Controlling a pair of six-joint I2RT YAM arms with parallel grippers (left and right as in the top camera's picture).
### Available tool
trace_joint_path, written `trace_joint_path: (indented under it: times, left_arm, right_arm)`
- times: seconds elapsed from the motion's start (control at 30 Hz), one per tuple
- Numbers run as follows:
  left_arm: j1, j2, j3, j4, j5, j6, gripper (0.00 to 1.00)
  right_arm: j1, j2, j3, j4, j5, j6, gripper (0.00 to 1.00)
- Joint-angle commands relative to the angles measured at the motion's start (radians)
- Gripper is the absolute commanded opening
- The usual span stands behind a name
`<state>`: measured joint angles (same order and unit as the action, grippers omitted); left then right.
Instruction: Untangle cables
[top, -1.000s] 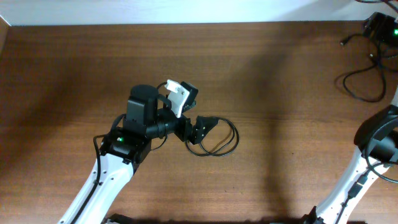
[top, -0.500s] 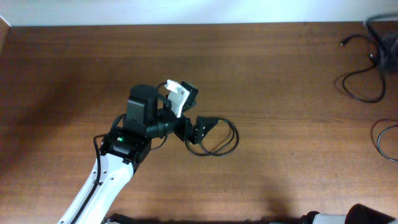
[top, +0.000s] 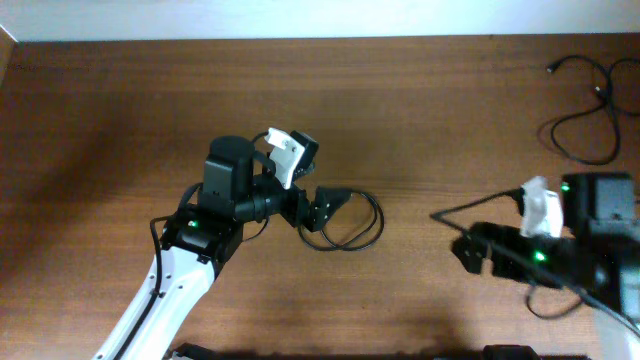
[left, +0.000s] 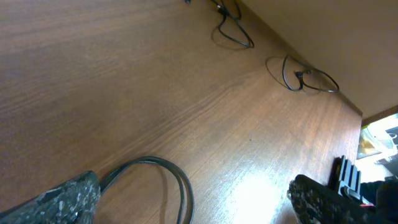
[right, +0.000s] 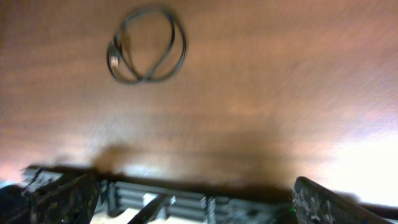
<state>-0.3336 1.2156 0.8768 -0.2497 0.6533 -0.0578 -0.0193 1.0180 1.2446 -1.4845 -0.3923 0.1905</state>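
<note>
A black cable loop (top: 358, 222) lies on the wooden table just right of my left gripper (top: 322, 208). In the left wrist view the same loop (left: 169, 179) lies between the open fingers of the left gripper (left: 193, 202), which hold nothing. Another loose cable (top: 585, 120) sprawls at the far right of the table. It also shows far off in the left wrist view (left: 233, 31), with a small coil (left: 305, 78) nearer. My right gripper (top: 470, 250) is low at the right, open and empty (right: 193, 199). The blurred right wrist view shows a coiled cable (right: 146, 43) ahead of it.
The white wall edge (top: 300, 20) runs along the table's far side. The table's right edge and a dark ribbed object (left: 348, 177) show in the left wrist view. A dark ribbed structure (right: 161, 199) fills the bottom of the right wrist view.
My right arm has swung in from the right edge to the lower right of the table, covering the coil that lay there. The left arm and its cable loop have not moved.
</note>
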Motion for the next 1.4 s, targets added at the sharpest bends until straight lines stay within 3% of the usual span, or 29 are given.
trace_joint_path:
  times: [0.0,0.1,0.23,0.27,0.3,0.4,0.5,0.57,0.63,0.7,0.77,0.93,1.0,1.03,1.07,1.17,1.27,1.3,1.33,1.37]
  left_arm:
    - [0.001,-0.004,0.004,0.001,0.001,-0.002,0.99]
    - [0.001,-0.004,0.004,0.001,0.001,-0.002,0.99]
    - [0.001,-0.004,0.004,0.001,0.002,-0.002,0.99]
    - [0.001,-0.004,0.004,-0.022,0.082,-0.003,0.99]
    - [0.003,-0.004,0.004,-0.066,0.024,-0.002,0.99]
    - [0.180,-0.100,0.006,-0.185,-0.029,0.005,0.99]
    - [0.552,-0.398,0.006,-0.428,-0.119,0.005,0.99]
    - [0.732,-0.608,0.006,-0.599,-0.264,0.005,0.99]
    - [0.747,-0.684,0.006,-0.636,-0.289,0.005,0.99]
    - [0.747,-0.685,0.006,-0.673,-0.288,0.005,0.99]
    - [0.747,-0.685,0.006,-0.673,-0.288,0.005,0.99]
    - [0.747,-0.685,0.006,-0.673,-0.288,0.005,0.99]
    - [0.747,-0.685,0.006,-0.673,-0.288,0.005,0.99]
    - [0.747,-0.685,0.006,-0.673,-0.288,0.005,0.99]
    - [0.747,-0.685,0.006,-0.673,-0.288,0.005,0.99]
    - [0.747,-0.685,0.006,-0.673,-0.288,0.005,0.99]
    - [0.747,-0.685,0.006,-0.673,-0.288,0.005,0.99]
    - [0.747,-0.685,0.006,-0.673,-0.288,0.005,0.99]
    - [0.747,-0.685,0.006,-0.673,-0.288,0.005,0.99]
    - [0.747,-0.685,0.006,-0.673,-0.288,0.005,0.99]
  right_arm:
    - [0.007,0.105,-0.248,0.056,-0.132,0.034,0.98]
    - [0.007,0.142,-0.378,0.158,-0.214,0.028,0.97]
    - [0.007,0.142,-0.385,0.186,-0.218,0.028,0.97]
    - [0.007,0.142,-0.385,0.183,-0.219,0.028,0.97]
    - [0.007,0.140,-0.385,0.174,-0.229,0.028,0.97]
    - [0.007,0.138,-0.385,0.165,-0.229,0.028,0.97]
    - [0.008,0.138,-0.385,0.228,-0.232,0.028,0.97]
    - [0.086,0.139,-0.385,0.397,-0.230,0.028,0.97]
    - [0.204,0.145,-0.385,0.564,-0.170,0.029,0.95]
    - [0.383,0.194,-0.385,0.774,0.029,0.028,0.82]
    - [0.457,0.285,-0.385,0.933,0.294,0.027,0.77]
    - [0.477,0.718,-0.384,1.305,0.307,-0.264,0.76]
    - [0.478,0.820,-0.384,1.423,0.295,-0.266,0.75]
    - [0.478,0.851,-0.384,1.458,0.267,-0.265,0.66]
    - [0.478,0.882,-0.385,1.469,0.254,-0.266,0.47]
    - [0.478,0.998,-0.385,1.467,0.309,-0.266,0.19]
    - [0.477,1.048,-0.385,1.440,0.352,-0.266,0.25]
    - [0.477,1.048,-0.385,1.424,0.354,-0.289,0.19]
    - [0.477,1.048,-0.384,1.410,0.423,-0.344,0.04]
    - [0.477,1.045,-0.382,1.410,0.506,-0.344,0.04]
